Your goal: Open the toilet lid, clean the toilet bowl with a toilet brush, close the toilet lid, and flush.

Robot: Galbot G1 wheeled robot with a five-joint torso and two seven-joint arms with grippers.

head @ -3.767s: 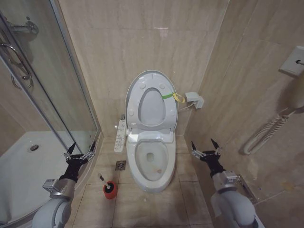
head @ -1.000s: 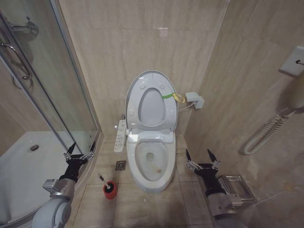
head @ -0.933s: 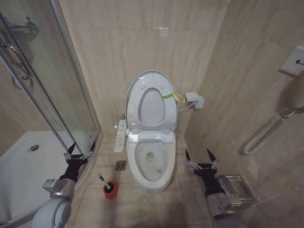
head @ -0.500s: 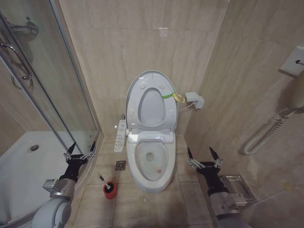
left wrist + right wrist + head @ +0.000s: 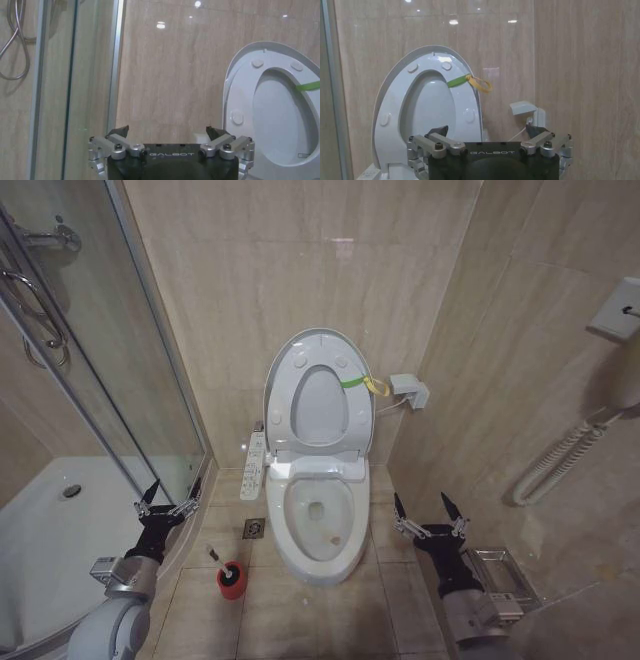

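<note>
The toilet lid (image 5: 282, 375) stands raised against the back wall together with the seat, a yellow-green band (image 5: 362, 383) at its edge; it shows too in the left wrist view (image 5: 240, 93) and the right wrist view (image 5: 395, 97). Below it the toilet bowl (image 5: 318, 555) lies uncovered, a white button strip (image 5: 255, 465) along its left side. The toilet brush (image 5: 216, 558) stands in a red cup (image 5: 232, 580) on the floor left of the bowl. My left gripper (image 5: 168, 498) hangs open above and left of the cup. My right gripper (image 5: 428, 512) is open beside the bowl's right side.
A glass shower enclosure (image 5: 90, 380) and its white tray (image 5: 40, 550) take up the left. A floor drain (image 5: 254, 528) sits between cup and bowl. On the right wall are a hose (image 5: 560, 460), a white fixture (image 5: 615, 305) and a metal holder (image 5: 495, 575).
Since 3.8 s ago my right gripper has risen a little and shifted slightly left toward the bowl; in the last second it barely drifts. The left arm, lid and brush are unchanged.
</note>
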